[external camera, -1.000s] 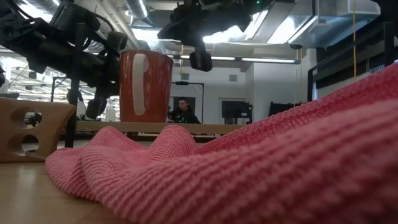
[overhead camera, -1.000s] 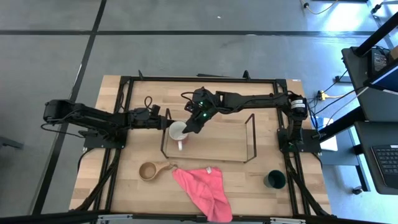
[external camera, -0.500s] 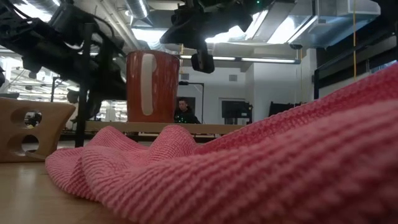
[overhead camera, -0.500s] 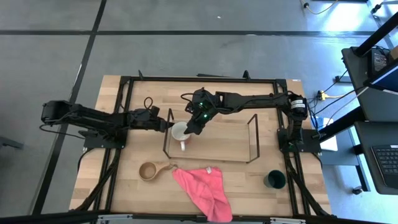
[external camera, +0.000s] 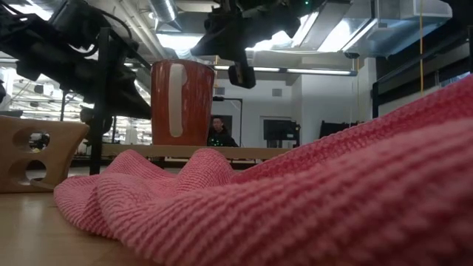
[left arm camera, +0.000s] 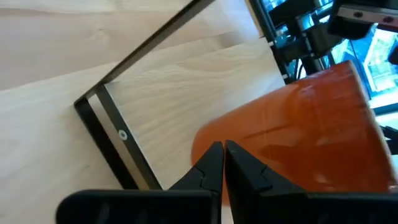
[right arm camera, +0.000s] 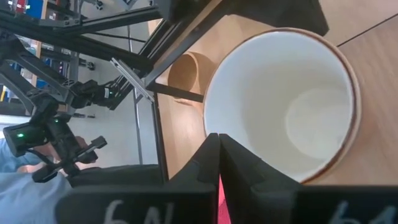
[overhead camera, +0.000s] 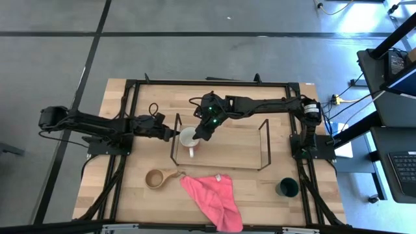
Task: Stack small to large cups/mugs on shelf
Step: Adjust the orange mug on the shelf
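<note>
The reddish mug [overhead camera: 188, 138], white inside, stands upright on its base at the left end of the black rod shelf [overhead camera: 262, 140]. My left gripper [overhead camera: 176, 132] is shut, level with the mug's left side by the shelf's left end frame [left arm camera: 102, 112]. My right gripper [overhead camera: 201, 134] is shut and hangs just above the mug's rim [right arm camera: 211, 118]; in the low view a gap separates it [external camera: 240, 74] from the mug [external camera: 181, 103]. The tan wooden cup [overhead camera: 156, 178] sits near the table's front left. The dark green cup [overhead camera: 286, 188] sits at the front right. My left gripper points its shut fingertips [left arm camera: 214, 155] level from the table's left at the lower part of the mug's outer wall [left arm camera: 249, 134]. I cannot tell whether they touch it.
A pink cloth [overhead camera: 211, 194] lies crumpled on the table in front of the shelf, between the two loose cups, and fills the low view's foreground [external camera: 295, 192]. A large black frame [overhead camera: 214, 82] edges the table. A person shows in the room far behind.
My left gripper has drawn back a little toward the table's left edge, still shut. In the low view the mug and the shelf's left post now stand slightly farther right than a second ago. The mug stays upright.
</note>
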Controlling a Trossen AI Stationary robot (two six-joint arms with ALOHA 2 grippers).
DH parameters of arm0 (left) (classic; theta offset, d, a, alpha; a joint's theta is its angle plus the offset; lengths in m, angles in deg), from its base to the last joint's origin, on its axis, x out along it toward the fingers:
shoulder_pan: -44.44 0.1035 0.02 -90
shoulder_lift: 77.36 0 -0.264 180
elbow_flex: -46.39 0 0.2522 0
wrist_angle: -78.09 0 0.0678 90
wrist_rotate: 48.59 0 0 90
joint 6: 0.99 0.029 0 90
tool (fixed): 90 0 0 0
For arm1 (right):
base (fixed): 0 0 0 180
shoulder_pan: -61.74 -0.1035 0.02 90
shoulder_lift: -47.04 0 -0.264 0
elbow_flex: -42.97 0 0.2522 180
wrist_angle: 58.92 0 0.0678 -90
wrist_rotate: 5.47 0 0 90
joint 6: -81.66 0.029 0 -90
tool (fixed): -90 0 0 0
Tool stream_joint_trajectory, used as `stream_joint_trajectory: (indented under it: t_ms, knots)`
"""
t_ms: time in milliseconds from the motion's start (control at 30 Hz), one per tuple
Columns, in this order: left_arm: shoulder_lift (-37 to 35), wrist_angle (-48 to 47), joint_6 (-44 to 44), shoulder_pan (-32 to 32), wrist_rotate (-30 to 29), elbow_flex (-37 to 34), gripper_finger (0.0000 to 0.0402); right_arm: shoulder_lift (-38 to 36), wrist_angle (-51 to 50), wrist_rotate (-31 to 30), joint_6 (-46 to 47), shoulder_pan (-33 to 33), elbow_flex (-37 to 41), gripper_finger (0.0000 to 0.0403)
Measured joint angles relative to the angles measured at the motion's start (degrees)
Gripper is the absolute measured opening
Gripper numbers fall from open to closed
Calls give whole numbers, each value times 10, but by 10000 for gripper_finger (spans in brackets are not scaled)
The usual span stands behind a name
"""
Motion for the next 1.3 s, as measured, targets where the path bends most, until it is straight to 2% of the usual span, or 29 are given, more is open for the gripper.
stream_joint_trajectory:
  t_ms: [833,1067,1300]
  knots:
    - [-4,33,-2,-1,10,0,9,0,-7,4,6,9,0,12]
    - [-4,30,0,-1,8,0,9,0,-76,36,-1,-22,0,12]
    - [-4,27,1,-1,7,0,9,0,-76,29,21,-35,0,6]
